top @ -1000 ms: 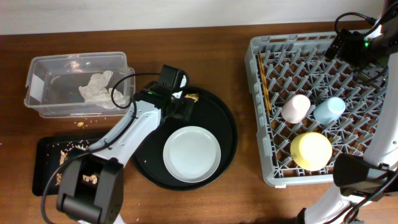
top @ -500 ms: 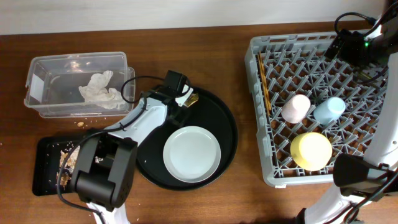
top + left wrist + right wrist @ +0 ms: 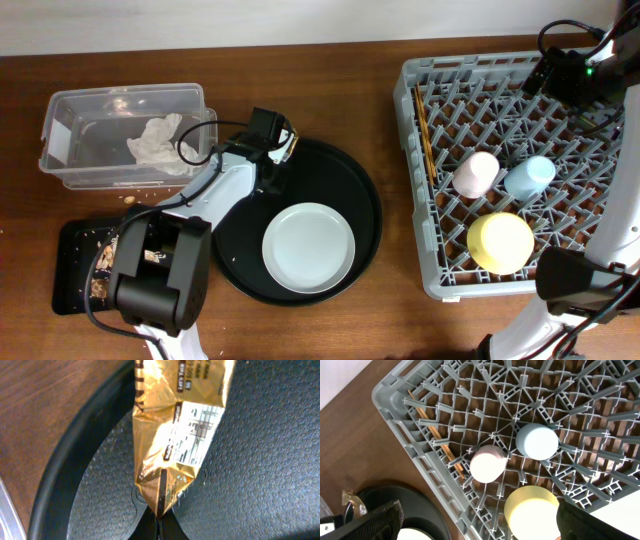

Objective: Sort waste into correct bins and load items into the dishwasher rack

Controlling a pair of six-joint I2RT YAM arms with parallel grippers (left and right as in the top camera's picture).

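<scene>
— So, how does the small shiny gold-brown wrapper (image 3: pixel 175 435) handle?
— Light, crinkly and slippery, I judge, so an end pinch suits it. The left gripper (image 3: pixel 159 519) is closed on its tip, over the far-left edge of the large round black serving tray (image 3: pixel 260 470).
— And the right gripper (image 3: pixel 482 522)?
— Spread wide and empty, above the grey plastic dishwasher rack (image 3: pixel 400 395).

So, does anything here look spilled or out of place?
Yes. A few crumbs lie spilled on the bare table, between the clear tub and the flat black tray, outside both. The gold wrapper is just pinched in the left gripper, not dropped.
</scene>
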